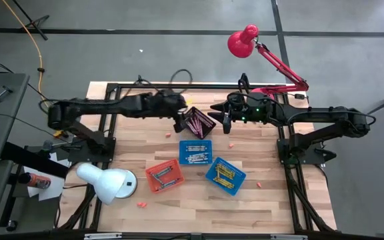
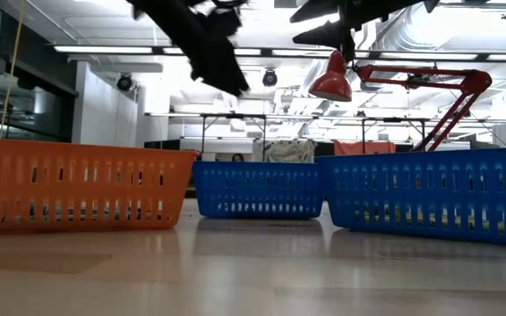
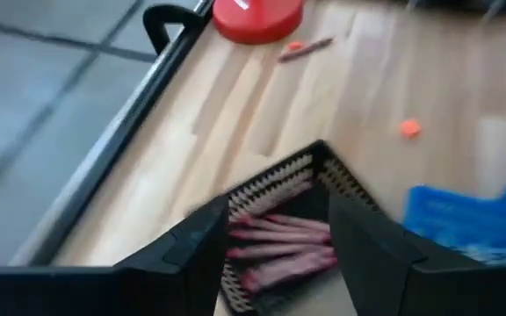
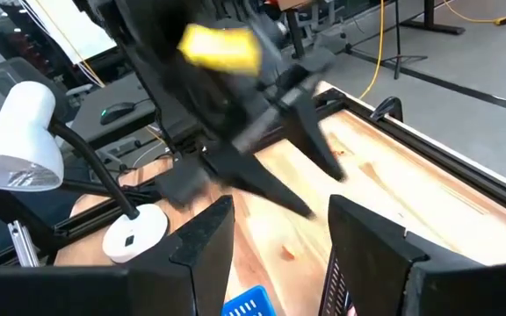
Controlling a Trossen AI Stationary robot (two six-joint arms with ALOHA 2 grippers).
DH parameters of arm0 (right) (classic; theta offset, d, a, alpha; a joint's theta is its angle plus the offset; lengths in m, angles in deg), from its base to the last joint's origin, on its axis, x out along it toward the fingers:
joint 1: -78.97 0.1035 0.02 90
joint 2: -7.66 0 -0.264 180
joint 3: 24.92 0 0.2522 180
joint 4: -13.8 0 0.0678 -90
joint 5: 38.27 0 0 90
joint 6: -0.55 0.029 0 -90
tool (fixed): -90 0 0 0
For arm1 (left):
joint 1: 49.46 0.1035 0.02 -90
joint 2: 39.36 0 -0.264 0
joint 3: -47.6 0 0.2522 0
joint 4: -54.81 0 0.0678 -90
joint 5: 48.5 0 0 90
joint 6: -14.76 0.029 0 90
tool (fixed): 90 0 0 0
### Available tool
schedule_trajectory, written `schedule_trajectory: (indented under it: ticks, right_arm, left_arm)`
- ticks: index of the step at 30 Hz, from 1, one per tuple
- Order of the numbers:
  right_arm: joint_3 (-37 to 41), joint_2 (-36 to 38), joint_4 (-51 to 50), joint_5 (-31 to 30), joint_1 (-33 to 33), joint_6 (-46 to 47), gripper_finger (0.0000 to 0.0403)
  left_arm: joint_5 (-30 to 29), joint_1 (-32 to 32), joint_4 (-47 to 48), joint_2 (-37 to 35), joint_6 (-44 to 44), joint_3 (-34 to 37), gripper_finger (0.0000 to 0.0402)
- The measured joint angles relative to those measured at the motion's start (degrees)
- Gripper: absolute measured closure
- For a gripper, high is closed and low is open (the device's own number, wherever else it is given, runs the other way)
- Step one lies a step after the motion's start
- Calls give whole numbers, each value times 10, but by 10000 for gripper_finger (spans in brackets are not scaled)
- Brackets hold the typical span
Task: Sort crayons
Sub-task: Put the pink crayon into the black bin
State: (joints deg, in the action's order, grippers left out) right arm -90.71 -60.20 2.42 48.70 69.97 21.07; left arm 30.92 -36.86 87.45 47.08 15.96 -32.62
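1. Pale butcher-block planks form the table (image 1: 199, 200), which sits in a black frame on a grey floor; the low view looks across it into a hall with ceiling strip lights.
2. Four mesh baskets stand on the table: a black basket (image 1: 198, 122) at the far middle, a blue basket (image 1: 196, 152) at the centre, a second blue basket (image 1: 225, 176) nearer and to the right, and an orange basket (image 1: 165, 175) nearer and to the left.
3. Two lamps show: a red lamp (image 1: 244, 41) standing at the far right and a white lamp (image 1: 107, 184) at the near left.
4. Crayons (image 3: 279, 246) lie in the black basket, all pinkish-red; at least five can be made out, though the exact number cannot be told.
5. More crayons lie in each of the other three baskets, too small to count.
6. Small orange pieces lie scattered on the bare wood; five or six are visible.
7. The left gripper (image 3: 275, 254) hangs over the black basket, its jaws part open with nothing between them.
8. The right gripper (image 1: 220, 120) hovers just right of the black basket, facing the left arm, its jaws apart and empty.
9. No brand, label or writing can be read anywhere.
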Motion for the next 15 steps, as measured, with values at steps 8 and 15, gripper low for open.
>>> schedule_trajectory:
  ticks: [8, 15]
  right_arm:
    - [0, 0, 4, 0, 0, -15, 222]
    - [0, 0, 4, 0, 0, -15, 222]
  left_arm:
    - [25, -39, -79, -124, -121, 82, 215]
    - [23, -91, -235, -197, -182, 188, 215]
